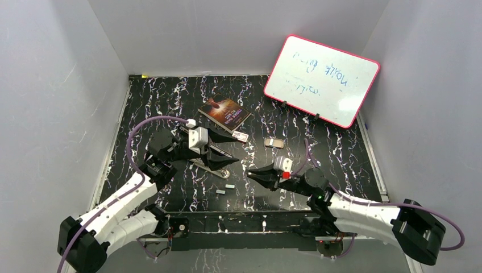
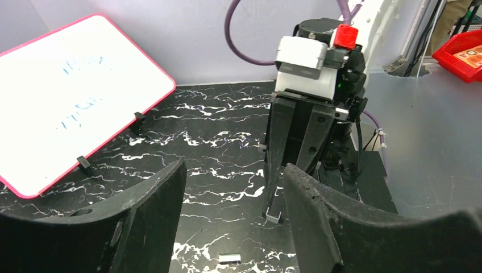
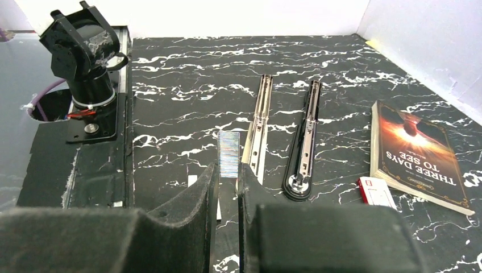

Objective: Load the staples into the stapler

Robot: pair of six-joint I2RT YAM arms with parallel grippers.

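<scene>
right gripper (image 3: 227, 179) pinching a staples strip (image 3: 228, 152)
silver-grey, finely ribbed, upright, at 4 o'clock of the opened stapler (image 3: 305, 142); left gripper (image 2: 233, 193) spread.

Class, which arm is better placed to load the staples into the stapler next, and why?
Right. The right gripper pinches the staple strip near the opened stapler; the left gripper is open, empty.

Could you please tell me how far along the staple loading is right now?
Done: the stapler lies opened out flat. In hand: the right pincer grips a strip of staples, upright, short of the stapler; the left pincer is open and empty. Left: setting the strip into the stapler and closing it.
</scene>
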